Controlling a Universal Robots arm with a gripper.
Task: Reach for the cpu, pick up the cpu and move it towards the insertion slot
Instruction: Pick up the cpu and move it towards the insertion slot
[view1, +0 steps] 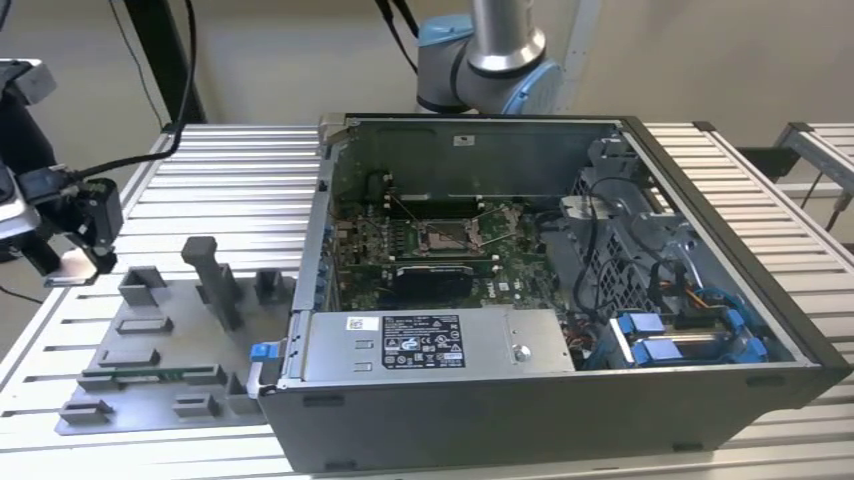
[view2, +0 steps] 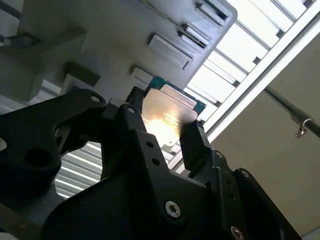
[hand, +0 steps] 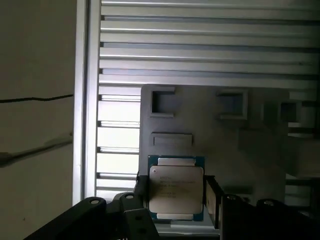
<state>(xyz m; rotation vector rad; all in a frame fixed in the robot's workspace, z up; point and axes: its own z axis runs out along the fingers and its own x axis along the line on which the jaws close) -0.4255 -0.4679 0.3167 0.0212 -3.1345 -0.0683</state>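
Gripper (hand: 177, 196) clamped on cpu (hand: 176, 187) by opposite edges, grey tray (hand: 225, 145) beneath, insertion slot (view1: 445, 237) well apart in open computer case (view1: 534, 420)

The cpu (hand: 176, 186), a thin square chip with a silvery metal top on a green-edged base, is pinched at two opposite edges by the claw (hand: 177, 200). The insertion slot (view1: 445, 236), a square shiny-framed socket with a dark centre, lies on the motherboard (view1: 358, 240), well apart from the chip.
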